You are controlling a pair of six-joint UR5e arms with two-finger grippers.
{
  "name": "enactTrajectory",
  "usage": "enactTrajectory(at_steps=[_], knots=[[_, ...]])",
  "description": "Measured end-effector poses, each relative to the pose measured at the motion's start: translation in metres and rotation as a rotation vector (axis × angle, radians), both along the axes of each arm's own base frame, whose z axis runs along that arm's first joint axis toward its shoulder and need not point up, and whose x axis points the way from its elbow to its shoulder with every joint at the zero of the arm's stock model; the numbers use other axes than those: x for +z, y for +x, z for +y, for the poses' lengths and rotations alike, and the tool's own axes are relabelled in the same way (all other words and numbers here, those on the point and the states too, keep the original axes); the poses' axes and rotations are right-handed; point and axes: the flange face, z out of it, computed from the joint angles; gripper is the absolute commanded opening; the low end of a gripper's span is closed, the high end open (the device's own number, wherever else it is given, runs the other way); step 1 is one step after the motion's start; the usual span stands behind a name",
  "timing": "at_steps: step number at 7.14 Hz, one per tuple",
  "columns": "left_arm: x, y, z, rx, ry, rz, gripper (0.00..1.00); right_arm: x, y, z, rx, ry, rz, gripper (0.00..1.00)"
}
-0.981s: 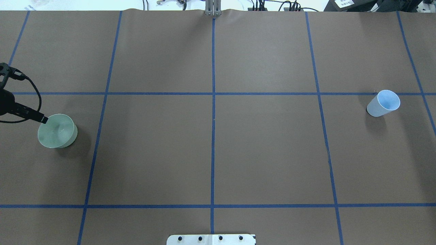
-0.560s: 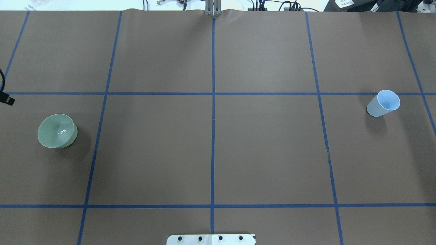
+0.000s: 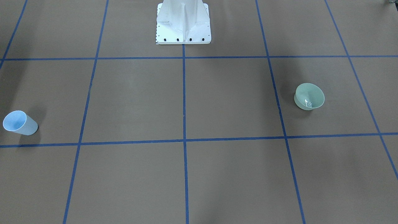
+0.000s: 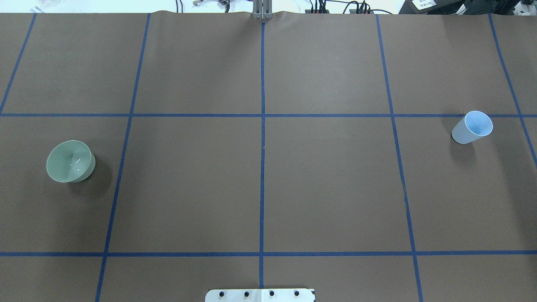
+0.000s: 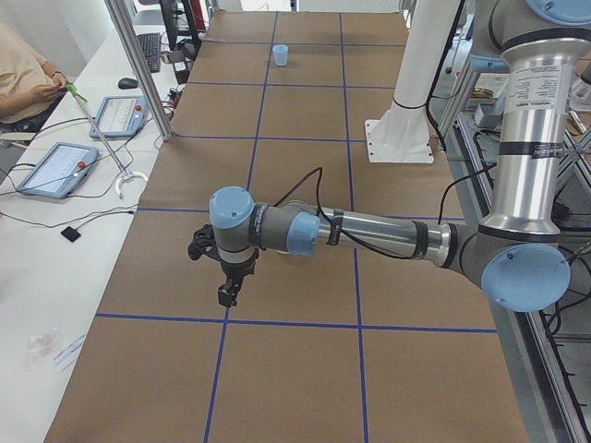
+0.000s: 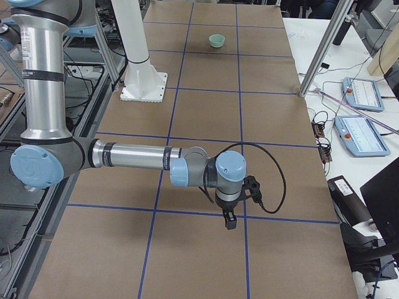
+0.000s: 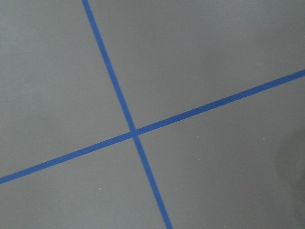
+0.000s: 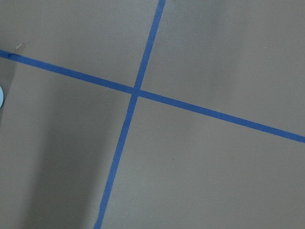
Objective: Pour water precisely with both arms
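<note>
Jaws: can't tell open or closed on either gripper, they show in the side views only.
Front: blue cup at the view's left edge, green bowl toward its right, well apart; white pedestal top centre. Overhead: bowl on robot's left, cup on its right. Left side: left arm stretched low over the table, left gripper pointing down near a tape line. Right side: right arm likewise, right gripper pointing down over a tape line. Wrist cams: tape crossings on the table.
</note>
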Motion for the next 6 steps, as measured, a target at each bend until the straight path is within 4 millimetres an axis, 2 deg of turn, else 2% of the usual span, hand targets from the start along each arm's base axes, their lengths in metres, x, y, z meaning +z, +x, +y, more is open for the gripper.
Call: enactTrajectory(at_steps=[1, 2, 6], knots=[[0.010, -0.021, 0.005, -0.024, -0.012, -0.003, 1.00, 0.000, 0.000, 0.000, 0.001, -0.001, 0.000, 1.00], [0.018, -0.031, 0.006, -0.039, -0.026, -0.005, 1.00, 0.001, 0.000, 0.000, 0.001, -0.002, 0.000, 1.00], [0.030, -0.034, 0.011, -0.118, -0.109, 0.012, 1.00, 0.008, 0.000, 0.001, 0.000, -0.014, 0.001, 1.00]])
